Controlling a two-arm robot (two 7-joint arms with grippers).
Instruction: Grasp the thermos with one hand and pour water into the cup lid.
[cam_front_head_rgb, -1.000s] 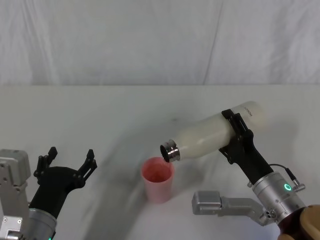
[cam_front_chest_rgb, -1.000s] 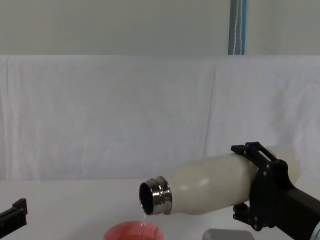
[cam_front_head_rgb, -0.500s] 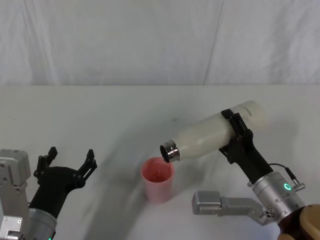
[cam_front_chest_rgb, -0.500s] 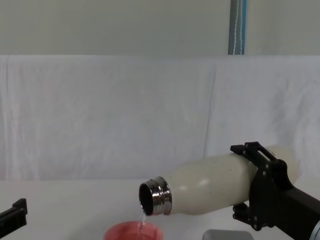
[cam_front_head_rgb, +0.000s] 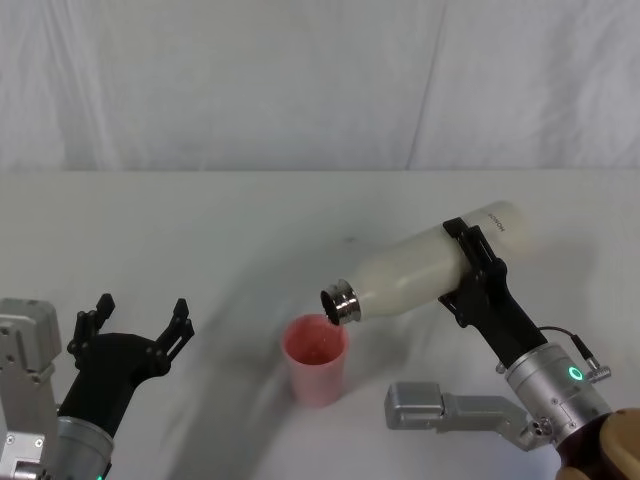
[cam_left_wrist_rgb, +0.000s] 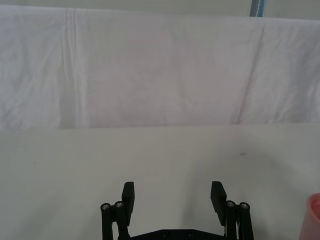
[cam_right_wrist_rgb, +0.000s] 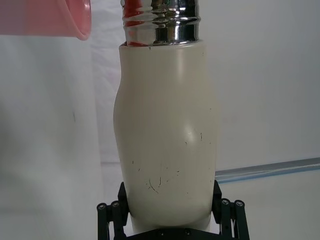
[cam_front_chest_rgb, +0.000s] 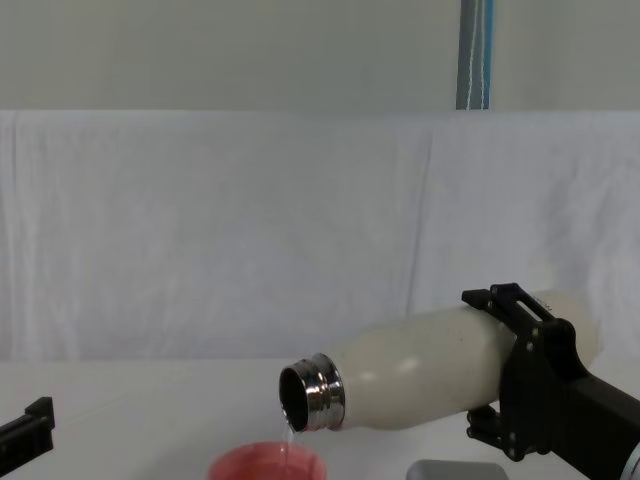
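The cream-white thermos (cam_front_head_rgb: 425, 268) is tipped almost level, its steel neck (cam_front_head_rgb: 340, 301) over the rim of the pink cup lid (cam_front_head_rgb: 316, 358). My right gripper (cam_front_head_rgb: 474, 270) is shut on the thermos body near its base. In the chest view a thin stream of water runs from the thermos (cam_front_chest_rgb: 440, 365) mouth down into the cup lid (cam_front_chest_rgb: 268, 466). The right wrist view shows the thermos (cam_right_wrist_rgb: 167, 135) held between the black fingers (cam_right_wrist_rgb: 225, 207), with the cup lid (cam_right_wrist_rgb: 47, 17) beyond its neck. My left gripper (cam_front_head_rgb: 138, 322) rests open at the near left, well apart from the cup lid.
The white table (cam_front_head_rgb: 200, 230) is backed by a white cloth wall (cam_front_head_rgb: 300, 80). A grey block of the right arm (cam_front_head_rgb: 440, 408) is held above the table just right of the cup lid. In the left wrist view the cup lid (cam_left_wrist_rgb: 314, 215) shows at the edge.
Almost nothing differs; the thermos keeps the same tilt over the cup lid and water keeps running. The left arm has not moved.
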